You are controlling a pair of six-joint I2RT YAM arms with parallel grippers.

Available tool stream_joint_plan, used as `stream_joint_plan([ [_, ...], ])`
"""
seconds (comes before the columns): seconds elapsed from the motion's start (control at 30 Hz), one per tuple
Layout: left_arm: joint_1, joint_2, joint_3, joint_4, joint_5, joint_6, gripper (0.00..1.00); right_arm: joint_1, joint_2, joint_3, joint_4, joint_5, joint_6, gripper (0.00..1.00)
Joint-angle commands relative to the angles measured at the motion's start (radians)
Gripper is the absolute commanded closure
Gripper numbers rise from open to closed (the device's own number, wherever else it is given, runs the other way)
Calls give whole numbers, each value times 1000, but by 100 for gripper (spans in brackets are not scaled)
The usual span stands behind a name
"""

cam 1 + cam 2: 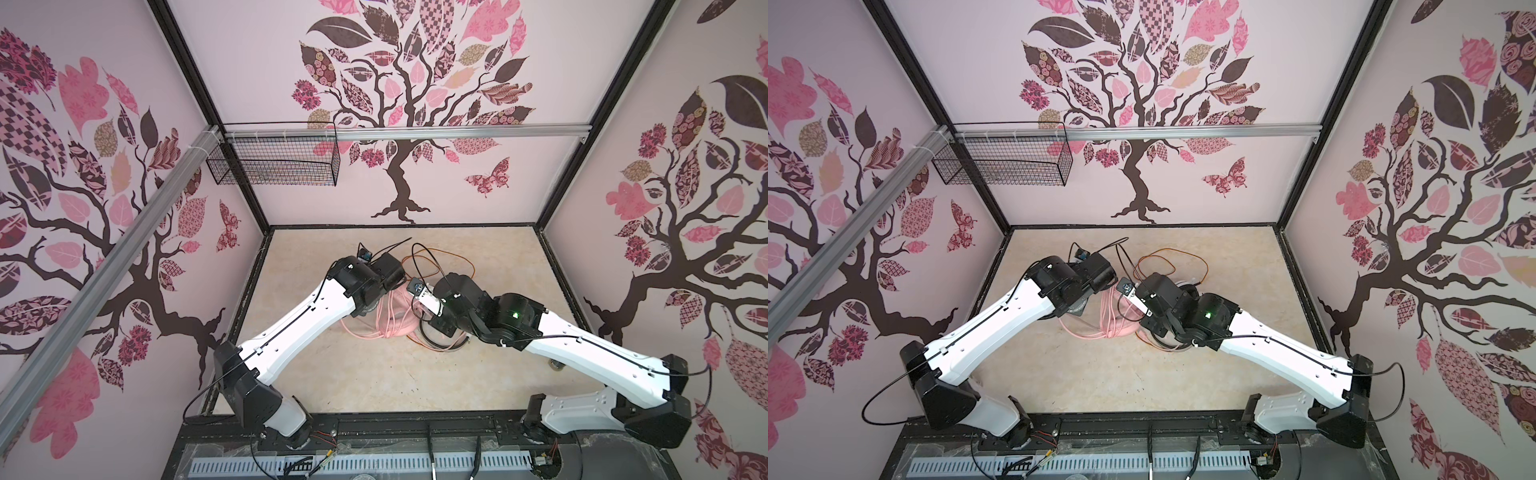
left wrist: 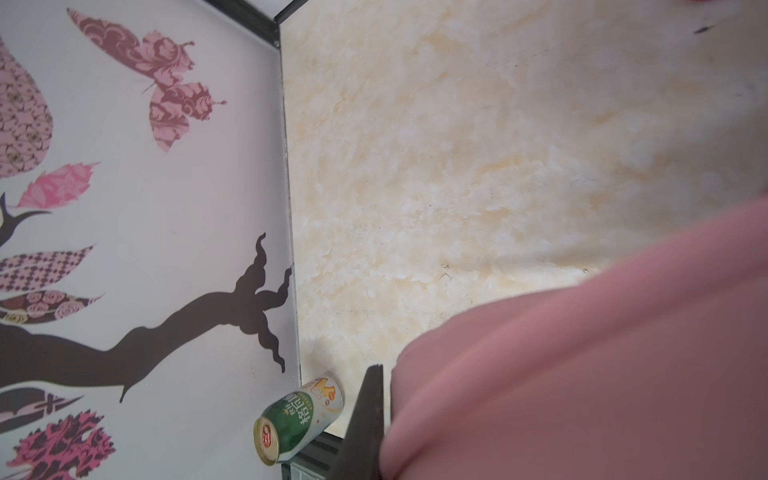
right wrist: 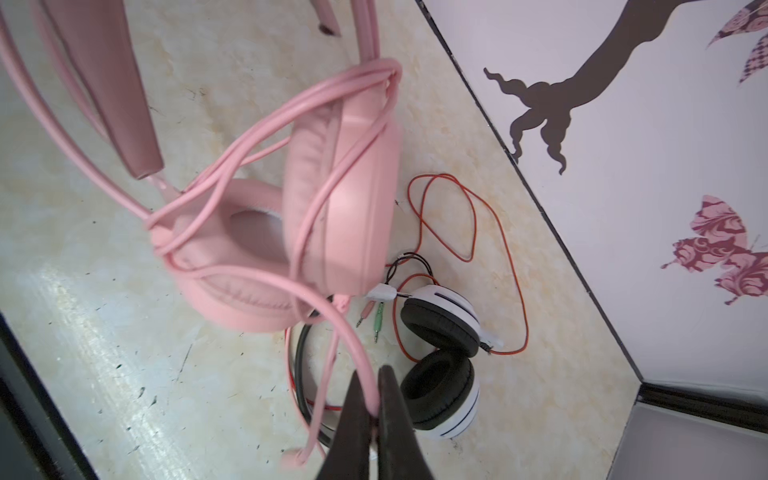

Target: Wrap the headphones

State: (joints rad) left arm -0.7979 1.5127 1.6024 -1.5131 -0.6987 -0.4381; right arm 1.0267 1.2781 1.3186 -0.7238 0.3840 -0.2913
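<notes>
The pink headphones [image 3: 353, 187] hang above the table [image 3: 124, 332], with several turns of pink cable [image 3: 351, 332] looped round the ear cups. My right gripper [image 3: 374, 376] is shut on one strand of that cable. In the left wrist view my left gripper [image 2: 384, 374] shows one dark finger [image 2: 368, 415] pressed against a blurred pink part of the headphones [image 2: 582, 374]; the other finger is hidden. The white-and-black headphones [image 3: 440, 299] lie on the table beyond, their orange-red cable [image 3: 473, 216] loose. In both top views the pink headphones [image 1: 395, 316] [image 1: 1121, 322] sit between my wrists.
A green can [image 2: 299, 415] stands upright against the wall at a table corner. Pink and green audio plugs [image 3: 374, 320] rest beside the white-and-black headphones. A black wire basket [image 1: 282, 162] hangs on the back wall. Patterned walls close in three sides.
</notes>
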Motion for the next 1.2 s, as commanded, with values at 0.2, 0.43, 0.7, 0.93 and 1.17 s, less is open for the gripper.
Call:
stream_joint_plan([
  [0.2, -5, -93, -73, 158, 323, 165, 100, 6, -91, -16, 206, -62, -58, 100],
  [0.43, -25, -123, -79, 199, 494, 204, 100, 6, -60, 12, 209, -131, -121, 100],
  [0.7, -60, -116, -100, 200, 512, 208, 100, 4, -38, 51, 211, -175, -123, 100],
  [0.93, -70, -91, -94, 201, 492, 174, 100, 5, -1, 89, 198, -277, -77, 100],
  [1.17, -71, -66, -81, 213, 519, 161, 100, 5, 24, 100, 194, -279, -62, 96],
])
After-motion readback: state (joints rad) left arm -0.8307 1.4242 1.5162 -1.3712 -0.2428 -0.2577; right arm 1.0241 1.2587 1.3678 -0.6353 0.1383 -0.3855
